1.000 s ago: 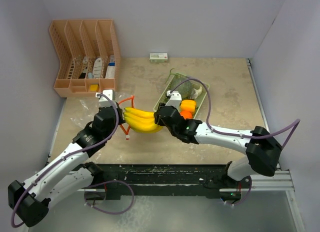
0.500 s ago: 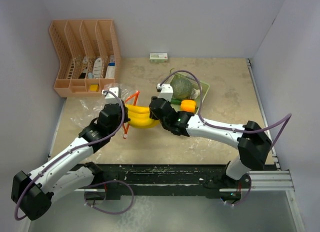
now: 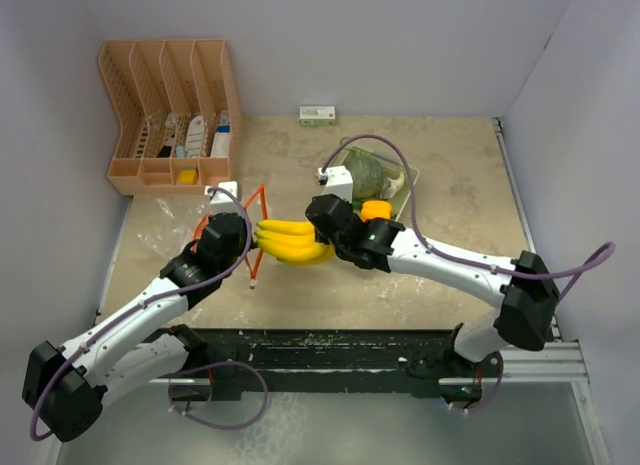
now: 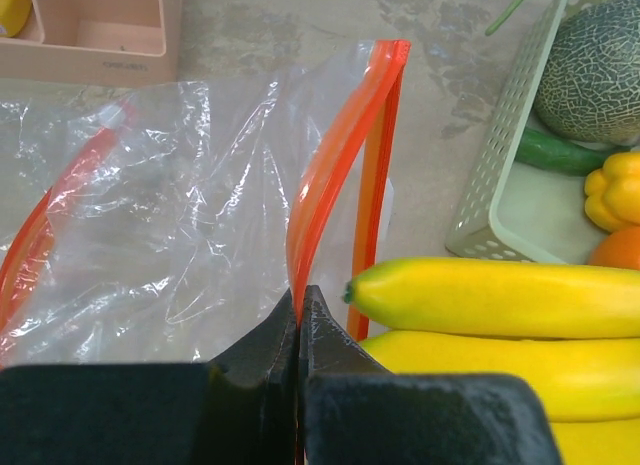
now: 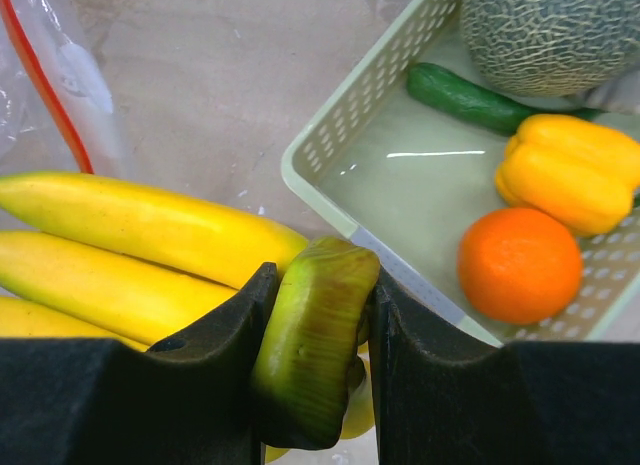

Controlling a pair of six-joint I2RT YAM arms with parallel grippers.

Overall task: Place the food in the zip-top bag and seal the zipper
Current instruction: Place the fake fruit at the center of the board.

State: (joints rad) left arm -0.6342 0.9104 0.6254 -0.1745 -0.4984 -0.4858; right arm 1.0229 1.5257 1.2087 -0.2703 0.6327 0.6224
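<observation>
Shows from above the banana bunch (image 3: 292, 242), long axis 3-to-9 o'clock, tips at the zip-top bag (image 3: 258, 217) mouth. Left wrist: left gripper (image 4: 300, 310) pinching the bag's orange rim, bunch at 3 o'clock. Right wrist: right gripper (image 5: 320, 290) clamped on the stem.

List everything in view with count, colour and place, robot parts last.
banana bunch: one, yellow, mid-table
zip-top bag: one, clear with orange zipper, left of bananas
basket: one, pale green, right of centre
melon: one, netted grey-green, in basket
cucumber: one, dark green, in basket
pepper: one, yellow, in basket
orange: one, orange, in basket
organizer: one, peach, back left
small box: one, white-green, back wall
left pincer: one, black, shut on bag rim
right pincer: one, black, shut on banana stem
</observation>
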